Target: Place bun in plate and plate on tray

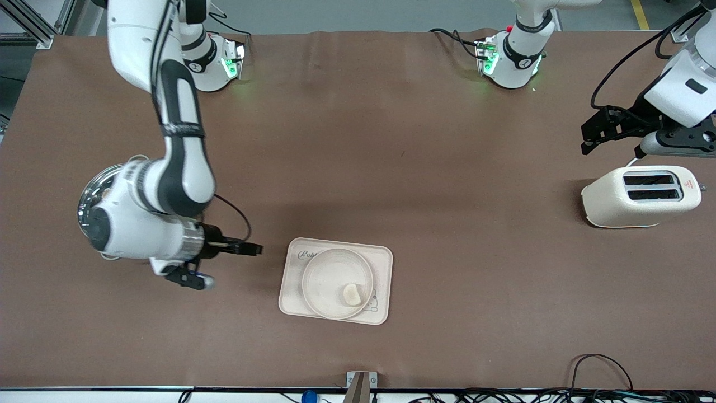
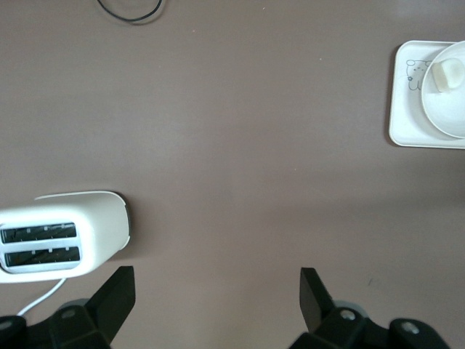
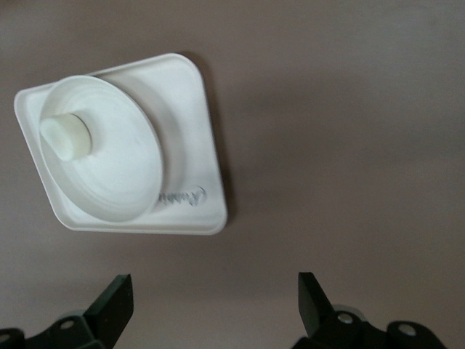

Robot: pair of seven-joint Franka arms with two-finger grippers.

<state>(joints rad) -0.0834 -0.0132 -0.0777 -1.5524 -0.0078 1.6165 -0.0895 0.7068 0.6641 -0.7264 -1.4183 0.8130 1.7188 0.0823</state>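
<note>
Front view gives you the main answer: the bun (image 1: pixel 352 294) lies in the plate (image 1: pixel 330 274), and the plate sits on the tray (image 1: pixel 381 263), so by my reading both steps look done and only backing the arms away remains. The tray lies on the bench (image 1: pixel 358 168) toward the front camera's edge, about midway between the two arms' ends. Your right hand (image 1: pixel 253 249) hovers just beside the tray, at the right arm's end, holding nothing. The left hand (image 1: pixel 593 137) hangs over the bench near a cream toaster (image 1: pixel 640 196) at the left arm's end, well apart from the tray.

Left wrist view shows you the left hand (image 2: pixel 216 291) spread wide and empty, the toaster (image 2: pixel 62 240) close by, the tray (image 2: pixel 407 109) distant.

Right wrist view shows the right hand (image 3: pixel 216 298) also wide and empty, with the bun (image 3: pixel 65 138) resting near the plate's (image 3: pixel 123 167) rim. Nothing blocks either arm's retreat, as far as you can see.
</note>
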